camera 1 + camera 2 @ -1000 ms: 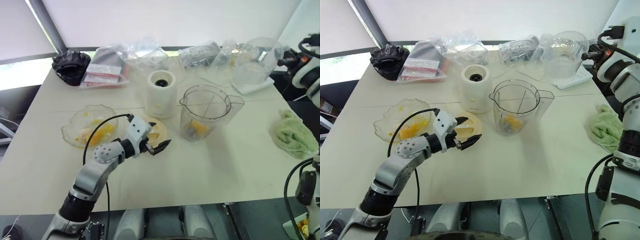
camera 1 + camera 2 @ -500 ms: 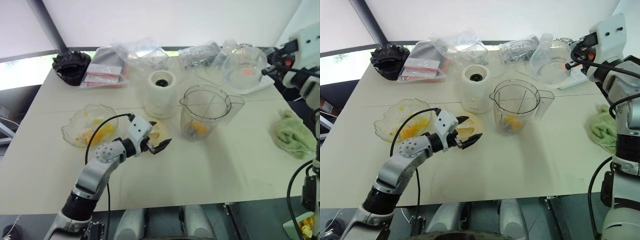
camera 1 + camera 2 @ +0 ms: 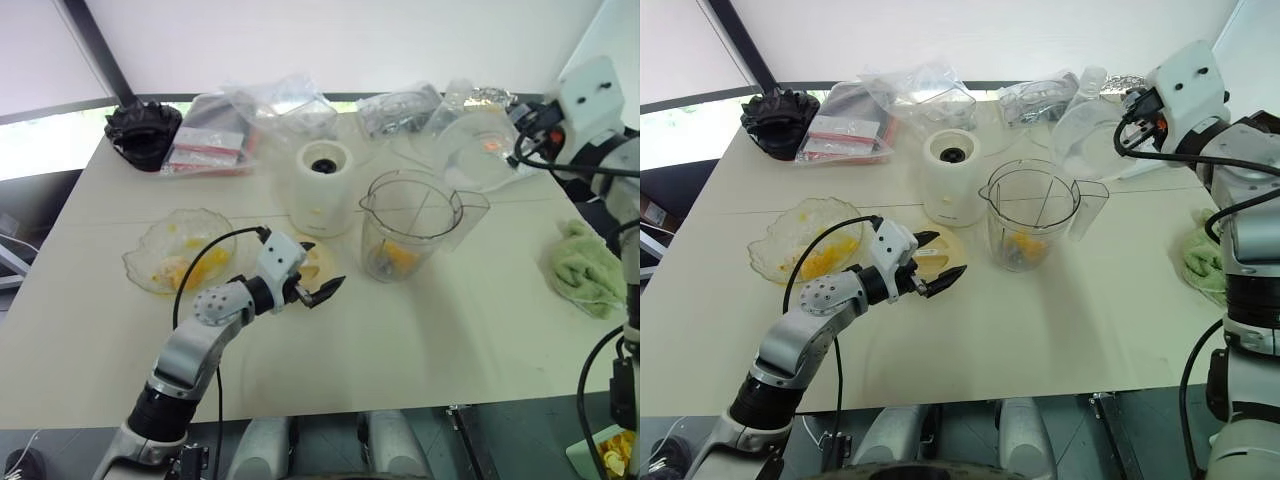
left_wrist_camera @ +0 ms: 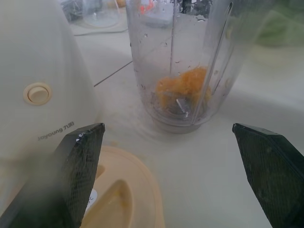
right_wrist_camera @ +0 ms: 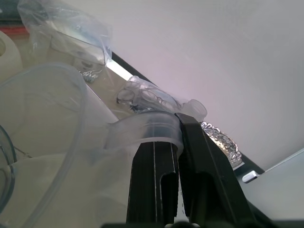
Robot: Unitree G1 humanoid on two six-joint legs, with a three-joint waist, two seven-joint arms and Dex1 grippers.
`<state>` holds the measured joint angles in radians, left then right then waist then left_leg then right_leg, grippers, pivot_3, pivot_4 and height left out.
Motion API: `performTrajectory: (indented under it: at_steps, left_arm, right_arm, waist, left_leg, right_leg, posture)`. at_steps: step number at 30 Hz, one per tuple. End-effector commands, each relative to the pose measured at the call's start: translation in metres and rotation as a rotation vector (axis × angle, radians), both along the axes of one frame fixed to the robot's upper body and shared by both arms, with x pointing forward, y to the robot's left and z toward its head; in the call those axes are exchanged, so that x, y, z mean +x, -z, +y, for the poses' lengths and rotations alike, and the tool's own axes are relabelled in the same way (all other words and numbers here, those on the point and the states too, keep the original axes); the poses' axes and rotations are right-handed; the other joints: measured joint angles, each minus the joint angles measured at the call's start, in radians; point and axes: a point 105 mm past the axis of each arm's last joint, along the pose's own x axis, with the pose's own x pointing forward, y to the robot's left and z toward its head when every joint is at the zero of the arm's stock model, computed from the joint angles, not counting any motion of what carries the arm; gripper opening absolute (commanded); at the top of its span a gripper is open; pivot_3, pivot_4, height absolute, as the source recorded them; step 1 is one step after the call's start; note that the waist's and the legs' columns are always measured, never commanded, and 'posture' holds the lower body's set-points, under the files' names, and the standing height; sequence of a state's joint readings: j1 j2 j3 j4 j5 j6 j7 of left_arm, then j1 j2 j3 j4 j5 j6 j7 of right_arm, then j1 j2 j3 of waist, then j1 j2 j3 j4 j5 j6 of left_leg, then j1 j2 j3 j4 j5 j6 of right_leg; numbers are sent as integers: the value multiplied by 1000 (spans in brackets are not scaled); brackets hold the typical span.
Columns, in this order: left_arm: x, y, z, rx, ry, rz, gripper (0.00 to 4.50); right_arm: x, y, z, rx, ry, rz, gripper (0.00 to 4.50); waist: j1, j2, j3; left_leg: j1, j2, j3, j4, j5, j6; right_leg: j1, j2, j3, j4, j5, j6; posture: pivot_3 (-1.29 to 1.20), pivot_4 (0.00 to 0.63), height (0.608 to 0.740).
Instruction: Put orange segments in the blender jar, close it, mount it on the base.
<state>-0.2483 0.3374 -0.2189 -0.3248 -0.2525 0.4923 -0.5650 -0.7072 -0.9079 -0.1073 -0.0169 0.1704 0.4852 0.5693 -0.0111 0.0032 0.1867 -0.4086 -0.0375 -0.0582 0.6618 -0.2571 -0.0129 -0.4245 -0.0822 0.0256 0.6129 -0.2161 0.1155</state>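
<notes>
The blender jar (image 3: 412,215) stands open-topped at mid-table, with orange segments (image 3: 398,255) lying at its bottom by the blades. More orange segments (image 3: 200,268) lie in a scalloped glass dish. The cream base (image 3: 322,188) stands just left of the jar. Above a flat cream lid (image 3: 318,258), in front of the base, my left gripper (image 3: 320,268) hovers open and holds nothing. In the left wrist view its fingers (image 4: 80,161) frame the jar (image 4: 190,61). Raised at the back right, my right gripper (image 5: 178,118) is shut on the handle of a clear plastic jug (image 3: 475,150).
A pale green cloth (image 3: 588,268) lies at the table's right edge. Clear plastic bags (image 3: 290,105) and a black object (image 3: 143,128) line the far edge. The glass dish (image 3: 140,262) sits at the left. The table in front of the jar is bare.
My right arm has swung the clear jug leftward and tipped it, bringing it closer to the jar. The left arm has stayed still.
</notes>
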Motion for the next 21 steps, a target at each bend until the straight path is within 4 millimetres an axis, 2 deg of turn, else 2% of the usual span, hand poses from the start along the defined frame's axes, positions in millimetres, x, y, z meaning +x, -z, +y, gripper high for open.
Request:
performTrajectory:
  at_steps: [1,21]
  left_arm:
    - [-1,-13,-1,-26,4,-54,4500]
    - [-1,-12,-2,-23,5,-52,4500]
  right_arm:
    - [-10,-24,6,-80,-17,-99,41]
    - [-7,-30,9,-208,-21,-147,41]
  waist:
    - [0,0,0]
    - [0,0,0]
  left_leg:
    - [0,0,0,0,0,0]
    - [0,0,0,0,0,0]
  right_leg:
    - [0,0,0,0,0,0]
    - [0,0,0,0,0,0]
  posture:
    - [0,150,740]
    - [0,150,740]
